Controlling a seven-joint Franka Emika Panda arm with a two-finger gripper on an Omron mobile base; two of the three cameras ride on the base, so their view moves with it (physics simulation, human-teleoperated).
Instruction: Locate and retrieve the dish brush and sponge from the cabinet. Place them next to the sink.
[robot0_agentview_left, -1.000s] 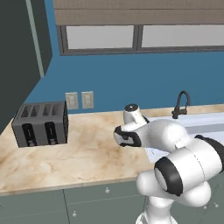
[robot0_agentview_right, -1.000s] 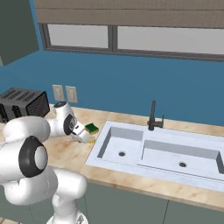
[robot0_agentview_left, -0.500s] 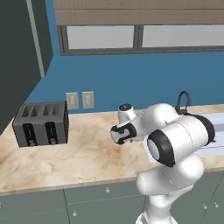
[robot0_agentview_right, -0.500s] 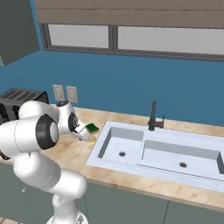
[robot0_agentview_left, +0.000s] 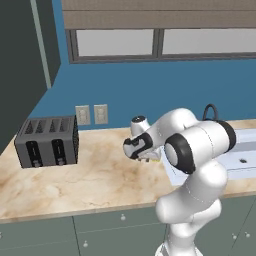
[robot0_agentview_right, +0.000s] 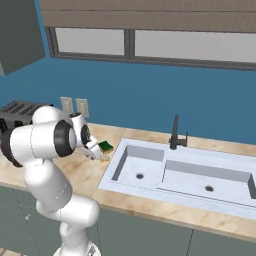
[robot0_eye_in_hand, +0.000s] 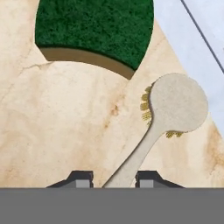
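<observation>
The dish brush (robot0_eye_in_hand: 177, 103) lies flat on the marble counter, its round whitish head near the sink's white rim (robot0_eye_in_hand: 192, 48). Its pale handle runs down between the tips of my gripper (robot0_eye_in_hand: 114, 179), which stand slightly apart from it, open. Just beyond the brush lies the sponge (robot0_eye_in_hand: 94, 30), dark green side up, with a tan edge showing. In the right base view the sponge (robot0_agentview_right: 105, 146) sits left of the sink (robot0_agentview_right: 112, 170), and my hand (robot0_agentview_right: 95, 150) is low beside it. The cabinet (robot0_agentview_left: 20, 60) hangs at the upper left.
A dark toaster (robot0_agentview_left: 47, 140) stands on the counter to the left, below two wall outlets (robot0_agentview_left: 92, 114). The dark gooseneck tap (robot0_agentview_right: 175, 132) rises behind the double basin. Bare marble counter (robot0_agentview_left: 90, 180) lies between toaster and hand. Drawers with small knobs run below.
The arm's elbow and big joint have swung round in front of the cameras. The hand has stayed low over the counter left of the sink.
</observation>
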